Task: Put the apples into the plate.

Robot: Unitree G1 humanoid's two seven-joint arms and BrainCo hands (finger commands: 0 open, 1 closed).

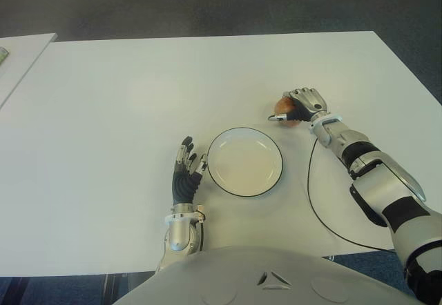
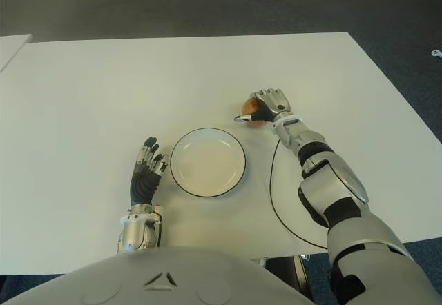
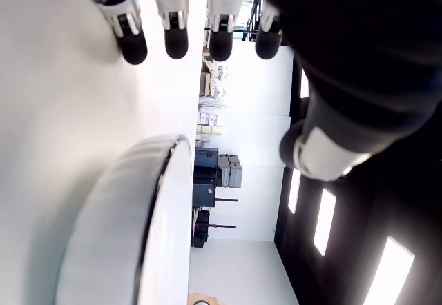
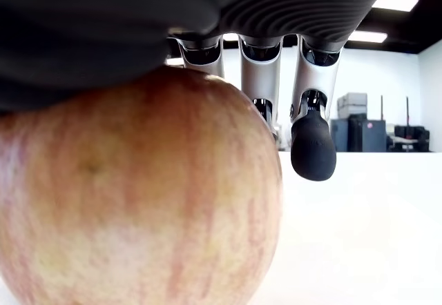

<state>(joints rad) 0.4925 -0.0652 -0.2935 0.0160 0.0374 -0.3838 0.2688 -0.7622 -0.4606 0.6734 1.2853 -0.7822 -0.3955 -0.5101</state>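
Apple on the white table, beyond the plate on its right, enclosed by the curled right hand; its wrist view alone shows palm contact. Left hand, fingers extended and empty, lies left of the plate.

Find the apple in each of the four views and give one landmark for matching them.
Left eye view: the apple sits under the right hand, past the plate's far right rim.
Right eye view: the same place, beyond the plate.
Left wrist view: a bit of the apple at the bottom edge; the plate's rim and the open left hand show.
Right wrist view: the apple fills the lower left, fingers curled over it.
Shared landmark: the black-rimmed plate, in three views.
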